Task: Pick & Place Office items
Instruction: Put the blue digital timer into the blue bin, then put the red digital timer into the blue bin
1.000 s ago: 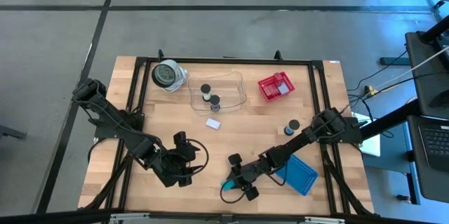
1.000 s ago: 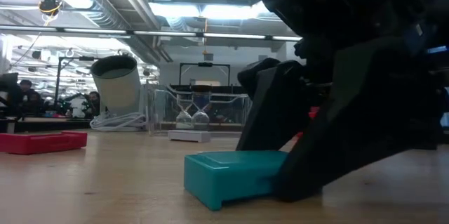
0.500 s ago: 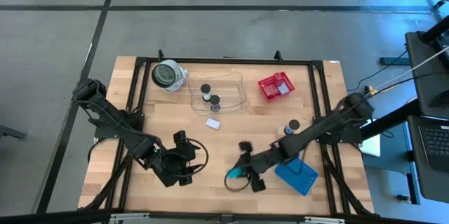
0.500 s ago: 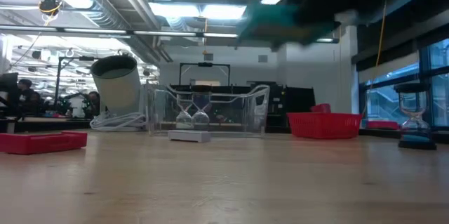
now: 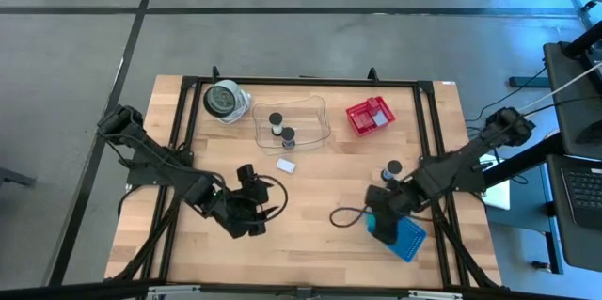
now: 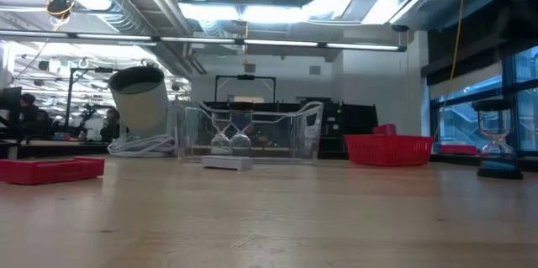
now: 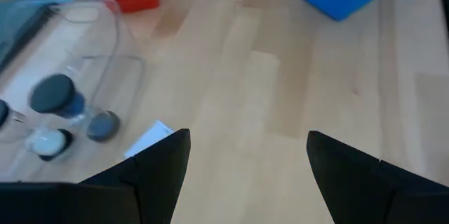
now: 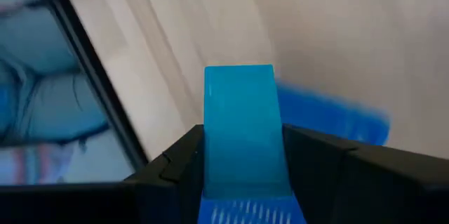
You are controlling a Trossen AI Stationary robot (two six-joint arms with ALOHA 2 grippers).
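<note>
My right gripper (image 8: 242,143) is shut on a teal block (image 8: 240,122) and hangs over the near right of the table, at the left edge of a blue mesh basket (image 5: 403,236). My left gripper (image 7: 248,140) stands open above bare wood at the near left (image 5: 261,215), holding nothing. A small white piece (image 5: 286,165) lies flat on the table ahead of it. Two black-capped hourglasses (image 5: 280,126) stand in a clear tray (image 5: 315,123). Another hourglass (image 5: 390,168) stands on the table right of centre. My right gripper pinches the teal block by two opposite sides (image 8: 210,147) between its two fingers. The fingers point steeply down. The block's free end (image 8: 238,76) sticks out past the fingertips, and the block is lifted clear of the table.
A red mesh basket (image 5: 369,115) stands at the far right and a round black-and-silver object (image 5: 224,101) at the far left corner. A black frame (image 5: 301,82) runs around the table. Bare wood lies between the two grippers.
My right gripper has lifted the teal block off the table near its front edge, carried it up and toward the right edge to the blue basket, and rolled its wrist. The block is now clear of the table. My left gripper has swung slightly to the right.
</note>
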